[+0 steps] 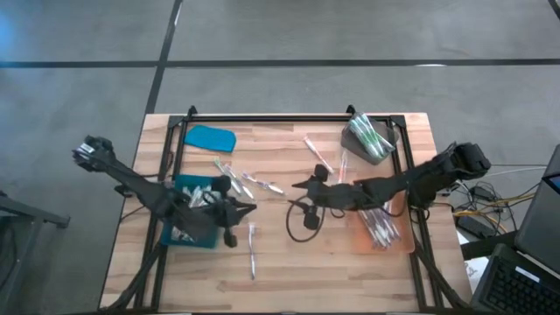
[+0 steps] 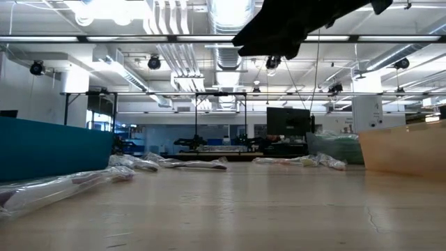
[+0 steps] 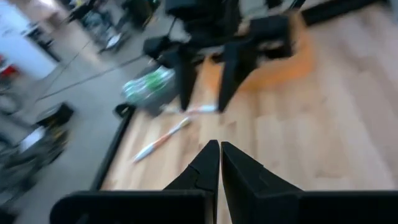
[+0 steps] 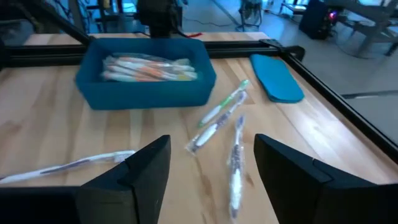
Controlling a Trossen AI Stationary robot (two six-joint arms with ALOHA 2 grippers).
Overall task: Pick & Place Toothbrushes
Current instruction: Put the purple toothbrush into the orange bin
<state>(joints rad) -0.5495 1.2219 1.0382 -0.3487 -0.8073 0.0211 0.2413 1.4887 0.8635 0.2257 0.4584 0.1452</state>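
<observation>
Toothbrushes in clear wrappers lie loose on the wooden table point(image 1: 262, 185) point(image 1: 252, 250) point(image 4: 221, 115) point(image 4: 235, 163). More fill the blue tray point(image 1: 186, 219) point(image 4: 146, 68), the orange tray point(image 1: 381, 224) and a grey container point(image 1: 368, 140). My left gripper point(image 1: 252, 209) point(image 3: 219, 157) is shut with nothing between its fingers; it hovers just right of the blue tray and points toward the table's right. My right gripper point(image 1: 296, 194) point(image 4: 211, 168) is open and faces the left one over the table's middle, above the loose toothbrushes.
A blue lid point(image 1: 210, 137) point(image 4: 277, 78) lies at the far left of the table. A black frame point(image 1: 289, 117) borders the work area. A black cable loop point(image 1: 303, 220) hangs below the right arm. The low view shows wrapped toothbrushes point(image 2: 63, 185) lying on the table.
</observation>
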